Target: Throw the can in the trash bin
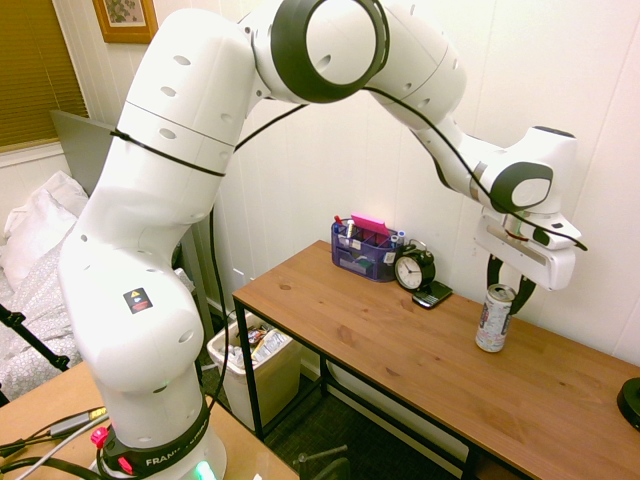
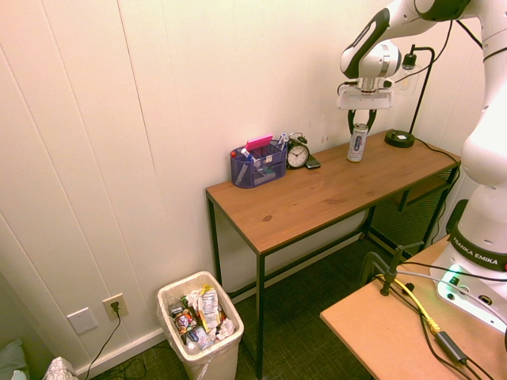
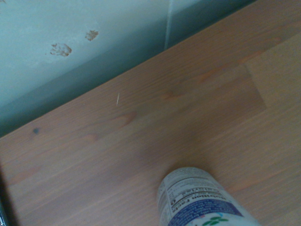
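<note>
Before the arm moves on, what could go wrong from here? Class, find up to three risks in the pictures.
1. The tool has the can only near its top, so the can might swing or slip.
2. The bin stands on the floor beyond the desk's far end, and a low carry could clip the clock or the organiser.
3. Rubbish already nears the bin's rim, so a dropped can might roll off.

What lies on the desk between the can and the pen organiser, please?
The alarm clock and a calculator, as both exterior views show.
</note>
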